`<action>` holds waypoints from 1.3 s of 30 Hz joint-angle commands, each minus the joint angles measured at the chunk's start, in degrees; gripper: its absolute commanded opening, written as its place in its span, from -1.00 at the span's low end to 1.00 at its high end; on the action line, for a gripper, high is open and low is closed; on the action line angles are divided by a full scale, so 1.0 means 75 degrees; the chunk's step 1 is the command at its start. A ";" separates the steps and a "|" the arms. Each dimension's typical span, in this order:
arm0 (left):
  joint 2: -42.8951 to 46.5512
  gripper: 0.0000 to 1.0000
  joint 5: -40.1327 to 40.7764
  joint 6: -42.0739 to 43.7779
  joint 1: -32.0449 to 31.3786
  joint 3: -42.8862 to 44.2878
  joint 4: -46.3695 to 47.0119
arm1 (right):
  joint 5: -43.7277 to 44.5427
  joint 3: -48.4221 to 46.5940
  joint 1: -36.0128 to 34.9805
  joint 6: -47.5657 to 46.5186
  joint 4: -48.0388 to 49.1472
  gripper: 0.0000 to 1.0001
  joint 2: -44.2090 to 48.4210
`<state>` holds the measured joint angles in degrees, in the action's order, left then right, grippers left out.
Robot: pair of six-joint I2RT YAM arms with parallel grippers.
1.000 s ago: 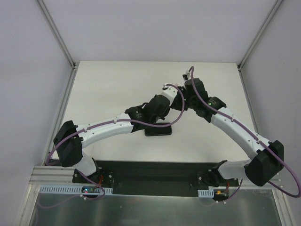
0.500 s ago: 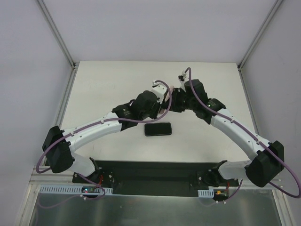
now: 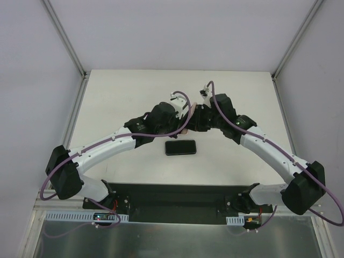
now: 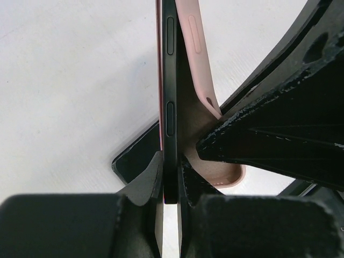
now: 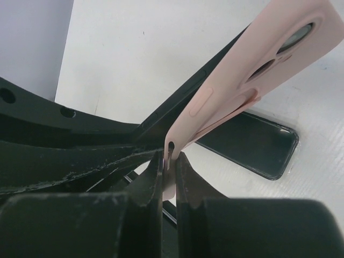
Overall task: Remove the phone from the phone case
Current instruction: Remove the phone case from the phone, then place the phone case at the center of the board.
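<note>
Top view: over the table (image 3: pixel 118 97) both arms crowded together mid-frame and hid phone + case almost fully; only a pink sliver showed. A dark slab (image 3: pixel 180 147) lay flat just below them, long axis L-R. Left wrist cam: phone (image 4: pixel 170 80) stood on edge, long axis up the frame, side buttons facing cam, left gripper (image 4: pixel 171 171) clamped on its lower end. Pink case (image 4: pixel 196 54) splayed away to the right lower down, right gripper (image 5: pixel 169 164) pinched tight on its rim.

We're in a robotics lab cell here: bare white tabletop (image 3: pixel 123 91), plain enclosure walls (image 3: pixel 177 32), aluminium frame posts (image 3: pixel 64 35), slotted cable duct (image 3: pixel 70 216).
</note>
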<state>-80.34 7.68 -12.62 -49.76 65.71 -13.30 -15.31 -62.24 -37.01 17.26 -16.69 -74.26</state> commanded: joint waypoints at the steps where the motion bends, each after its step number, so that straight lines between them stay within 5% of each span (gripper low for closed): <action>1: 0.0528 -1.00 0.1952 0.0089 0.0869 0.0074 0.0215 | -0.0431 0.0037 -0.0069 -0.0941 -0.2075 -0.97 0.0748; 12: 0.0586 -1.00 0.2315 0.0089 0.1220 0.0051 0.0156 | -0.0162 -0.0093 -0.0080 -0.1597 -0.3317 -0.97 0.1370; 24: 0.0703 -1.00 0.2128 -0.0051 0.1443 0.0004 0.0156 | 0.0259 0.0013 0.0048 -0.1434 -0.3178 -0.97 0.1218; 31: 0.0365 -1.00 0.2385 0.0089 0.1525 -0.0043 -0.0019 | 0.0401 0.0236 0.1533 -0.0954 -0.2289 -0.97 0.0902; 39: -0.0362 -1.00 0.4001 0.0558 0.1571 0.0016 -0.0605 | 0.0541 0.0294 0.3586 -0.0848 -0.1807 -0.97 0.0246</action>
<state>-81.23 28.88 -10.98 -38.54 64.97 -16.95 -12.56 -60.07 -15.40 9.61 -33.78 -70.81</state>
